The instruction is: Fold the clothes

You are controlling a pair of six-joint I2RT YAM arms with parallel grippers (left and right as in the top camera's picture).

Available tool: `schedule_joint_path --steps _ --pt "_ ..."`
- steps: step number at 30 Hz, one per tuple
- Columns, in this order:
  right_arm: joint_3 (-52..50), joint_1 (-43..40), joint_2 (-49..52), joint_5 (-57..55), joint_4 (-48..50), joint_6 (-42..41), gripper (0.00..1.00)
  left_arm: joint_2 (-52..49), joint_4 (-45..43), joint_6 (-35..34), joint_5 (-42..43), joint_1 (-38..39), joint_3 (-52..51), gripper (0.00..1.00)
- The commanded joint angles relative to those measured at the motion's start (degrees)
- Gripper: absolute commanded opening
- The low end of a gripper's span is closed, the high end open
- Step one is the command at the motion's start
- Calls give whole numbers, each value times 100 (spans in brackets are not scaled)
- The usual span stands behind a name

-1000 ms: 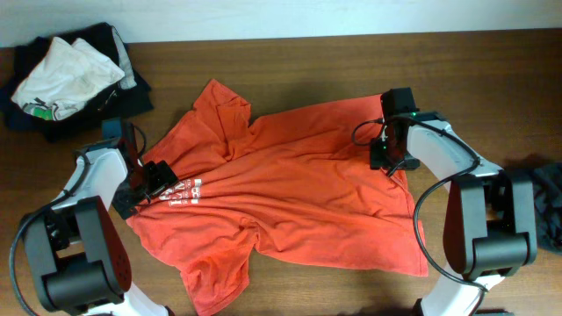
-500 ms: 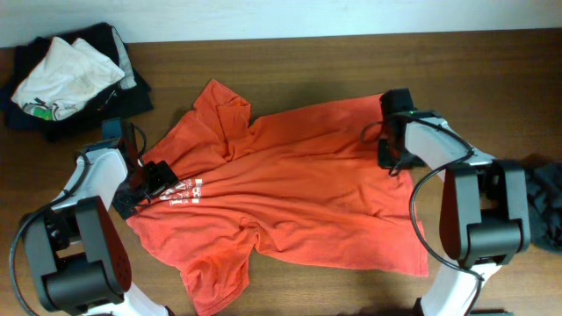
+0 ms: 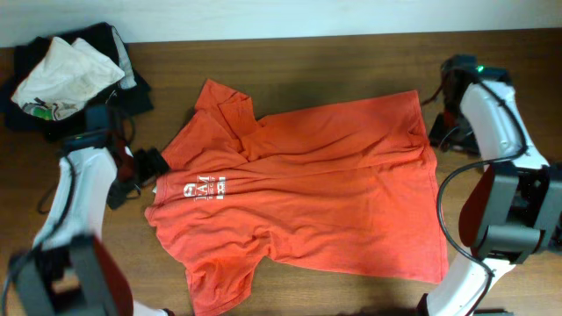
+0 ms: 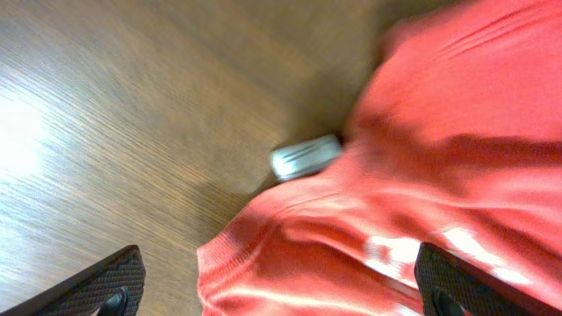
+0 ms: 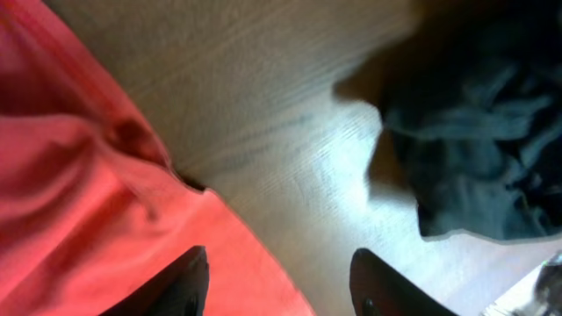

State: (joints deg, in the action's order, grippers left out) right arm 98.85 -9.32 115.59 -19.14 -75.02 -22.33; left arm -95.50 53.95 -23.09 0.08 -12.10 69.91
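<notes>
The orange-red T-shirt [image 3: 307, 193] lies spread on the wooden table, with white lettering [image 3: 204, 187] near its left side. My left gripper [image 3: 147, 167] is at the shirt's left edge. In the left wrist view its jaws [image 4: 281, 290] are wide open over the shirt hem [image 4: 421, 175], holding nothing. My right gripper [image 3: 442, 130] is just off the shirt's upper right corner. In the right wrist view its jaws [image 5: 281, 290] are open over the shirt edge [image 5: 79, 193] and bare table. A dark charcoal garment [image 5: 474, 140] lies to the right of it.
A pile of dark cloth [image 3: 132, 92] with a white garment [image 3: 66, 75] on top sits at the back left corner. A small silvery tag-like thing [image 4: 305, 156] lies at the shirt's edge. The table [image 3: 351, 61] is brown wood.
Both grippers have moved, left straight up and right to the upper right. The shirt has been pulled to the right and is flatter, and the right gripper is off it.
</notes>
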Motion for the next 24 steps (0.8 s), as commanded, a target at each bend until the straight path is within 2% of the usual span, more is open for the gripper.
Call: schedule_joint_path --steps 1,2,3,4,5,7,11,13,19,24 --pt "848 46 -48 1539 -223 273 56 964 -61 461 713 201 203 96" --pt "896 118 -48 2288 -201 647 53 1019 -140 549 1032 334 203 89" --pt "894 205 -46 2736 -192 892 47 1005 -247 608 1261 476 201 77" --pt "833 374 -46 2835 -188 953 27 951 -350 603 1309 634 197 44" --pt "758 549 -46 2833 -173 955 15 809 -522 603 1305 938 197 21" --pt "546 957 -44 2774 -151 992 7 407 -870 603 1307 1486 197 3" --pt "-168 1604 -44 2771 164 852 4 -671 -1493 603 1305 2260 197 1" --pt "-568 1725 -44 2778 385 785 4 -1145 -1749 603 1305 2356 197 1" --pt "-1845 1753 -44 2776 1064 678 4 -2155 -2369 605 1300 2186 199 1" --pt "-2367 1751 -44 2774 1080 531 4 -2463 -2811 605 1161 1912 199 1"
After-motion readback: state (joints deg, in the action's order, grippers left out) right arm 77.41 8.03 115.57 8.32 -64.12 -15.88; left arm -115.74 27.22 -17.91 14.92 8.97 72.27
